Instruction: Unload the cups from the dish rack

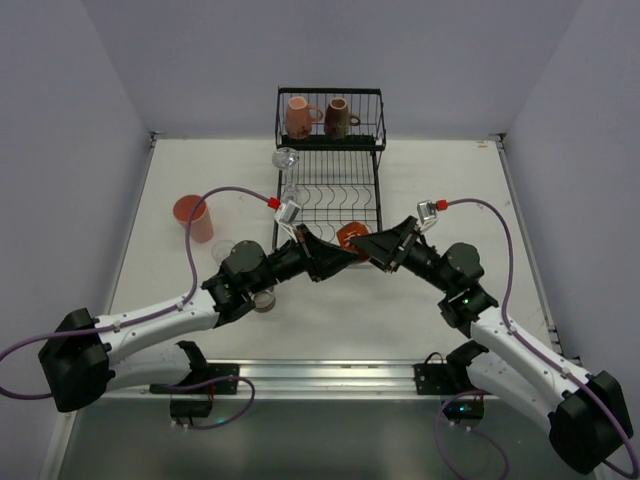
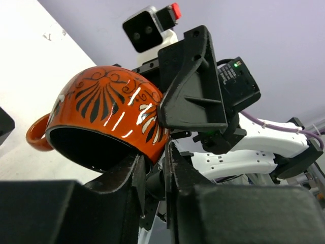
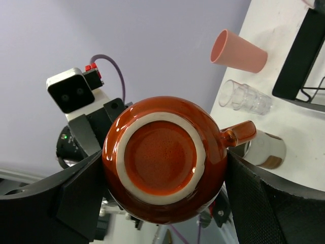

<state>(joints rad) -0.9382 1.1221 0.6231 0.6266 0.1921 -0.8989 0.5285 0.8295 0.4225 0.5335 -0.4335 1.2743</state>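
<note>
The squat orange-red handled cup (image 1: pixel 350 236) hangs over the front of the dish rack's flat tier (image 1: pixel 330 195), held between both grippers. My left gripper (image 1: pixel 335 252) is shut on its rim (image 2: pixel 147 147), one finger inside and one outside. My right gripper (image 1: pixel 367 244) is shut on its body; the cup's base (image 3: pixel 162 155) faces the right wrist camera. The pink mug (image 1: pixel 298 115) and dark brown mug (image 1: pixel 338 118) stand in the raised tier. A clear glass (image 1: pixel 287 160) sits at the rack's left edge.
On the table left of the rack lie the salmon tumbler (image 1: pixel 192 218), a clear glass (image 1: pixel 225 250) and the white-and-brown cup (image 1: pixel 265 298), partly under my left arm. They show in the right wrist view too: tumbler (image 3: pixel 238 51), glass (image 3: pixel 246 99), cup (image 3: pixel 264 150).
</note>
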